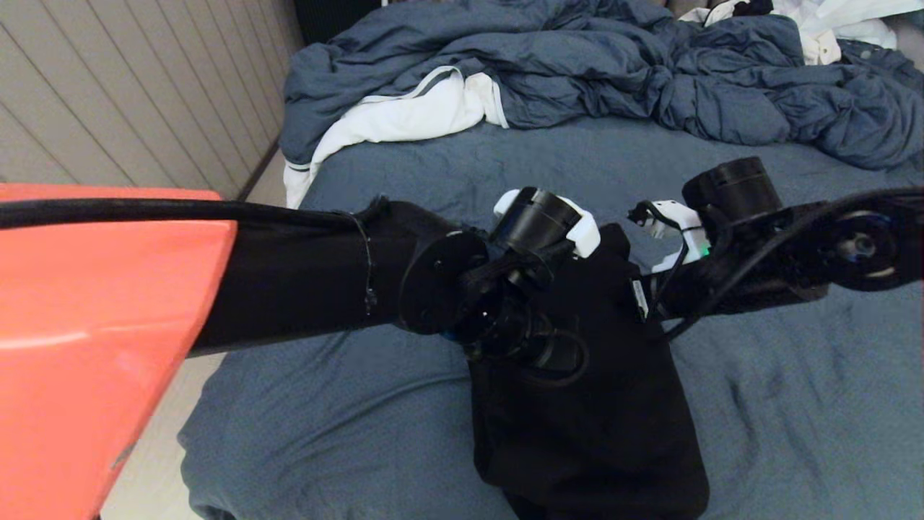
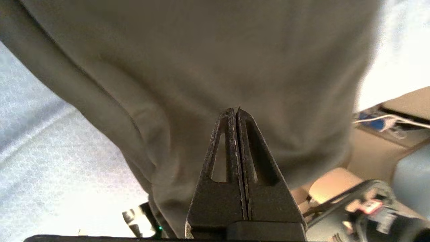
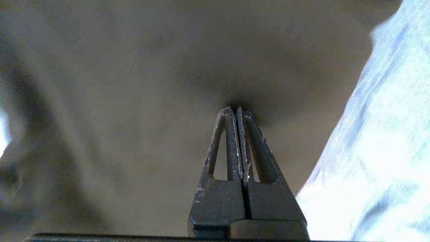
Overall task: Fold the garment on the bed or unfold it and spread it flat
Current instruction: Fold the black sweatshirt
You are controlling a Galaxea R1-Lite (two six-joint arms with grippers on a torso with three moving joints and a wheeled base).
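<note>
Black hoodie [image 1: 599,404] hangs bunched from both tools, left tool [image 2: 236,111] and right tool [image 3: 236,109] pinching cloth; thin pinches could slip, dropping it crumpled onto the bed [image 1: 794,375].

Black hoodie [image 1: 599,404] hangs bunched above the wrinkled blue-grey bed [image 1: 794,390].

One black hoodie [image 1: 599,404], one bed [image 1: 794,404], one duvet [image 1: 577,65], perhaps two white cloths [image 1: 404,115].
</note>
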